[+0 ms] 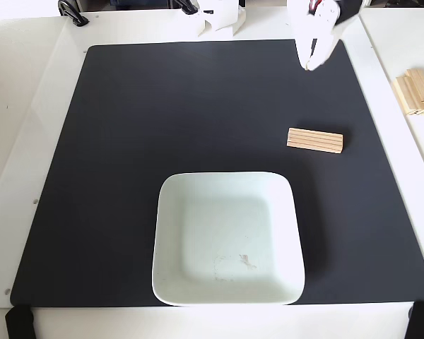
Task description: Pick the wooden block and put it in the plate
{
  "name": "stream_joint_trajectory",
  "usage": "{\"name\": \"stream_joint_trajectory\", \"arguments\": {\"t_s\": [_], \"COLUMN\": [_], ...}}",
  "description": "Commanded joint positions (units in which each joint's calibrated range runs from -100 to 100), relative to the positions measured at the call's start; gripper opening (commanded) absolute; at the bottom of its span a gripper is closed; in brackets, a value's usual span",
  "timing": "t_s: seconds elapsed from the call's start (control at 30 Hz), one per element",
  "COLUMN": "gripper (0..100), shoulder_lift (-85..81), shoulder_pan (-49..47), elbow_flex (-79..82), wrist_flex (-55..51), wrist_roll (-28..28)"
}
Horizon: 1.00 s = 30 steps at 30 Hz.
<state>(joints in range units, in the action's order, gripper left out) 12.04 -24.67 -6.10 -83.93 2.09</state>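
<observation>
The wooden block, small, flat and pale with lengthwise grooves, lies on the black mat right of centre. The plate, a large white square dish with rounded corners and faint specks inside, stands empty at the mat's front middle. My white gripper hangs at the top right of the fixed view, well behind the block and apart from it. Its fingers point down and look closed together with nothing between them.
The black mat covers most of the white table. Loose pale wooden sticks are piled at the right edge off the mat. White arm base parts and black clamps stand along the back edge.
</observation>
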Motion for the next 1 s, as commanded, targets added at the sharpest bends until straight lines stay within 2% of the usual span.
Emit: {"name": "stream_joint_trajectory", "arguments": {"t_s": [0.0, 0.17, 0.47, 0.97], "gripper": [14, 23, 23, 23], "shoulder_lift": [3.89, 10.25, 18.89, 21.78], "shoulder_pan": [2.95, 4.18, 5.41, 5.41], "elbow_flex": [-4.38, -11.03, -21.47, -22.91], "wrist_flex": [0.90, 0.81, 0.28, 0.90], "wrist_roll": [-2.25, -3.10, -7.80, -14.31]}}
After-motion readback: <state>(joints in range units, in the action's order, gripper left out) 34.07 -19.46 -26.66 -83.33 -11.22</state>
